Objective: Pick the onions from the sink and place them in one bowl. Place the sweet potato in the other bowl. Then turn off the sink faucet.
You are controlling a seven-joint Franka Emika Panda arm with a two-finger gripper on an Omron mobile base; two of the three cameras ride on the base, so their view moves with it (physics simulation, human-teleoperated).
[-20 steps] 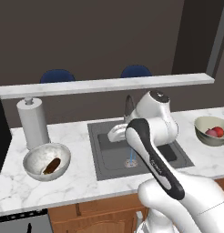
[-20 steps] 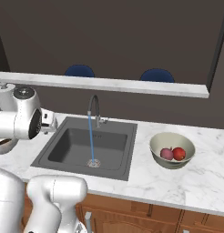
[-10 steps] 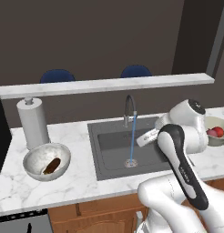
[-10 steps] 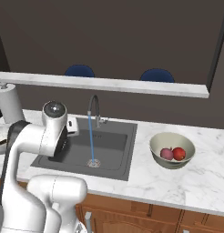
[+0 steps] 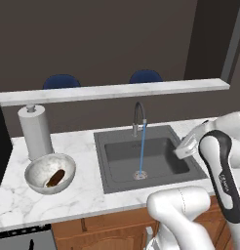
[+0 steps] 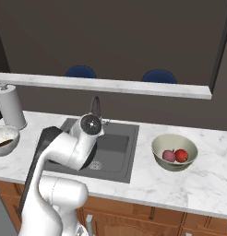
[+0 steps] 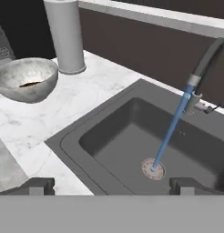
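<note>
White marble table, dark wall behind. Nearest, the fingers hang wide apart and empty over the sink. The onions sit in the beige bowl toward the right end, the sweet potato in the grey bowl at the left. Water is running, so what's left is reaching back to the faucet lever.

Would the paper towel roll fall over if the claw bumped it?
Probably, if bumped near the top: the paper towel roll stands tall and narrow on the counter. It likely feels light and a bit squashy, being rolled paper. Lying down it would roll, since it is round.
</note>
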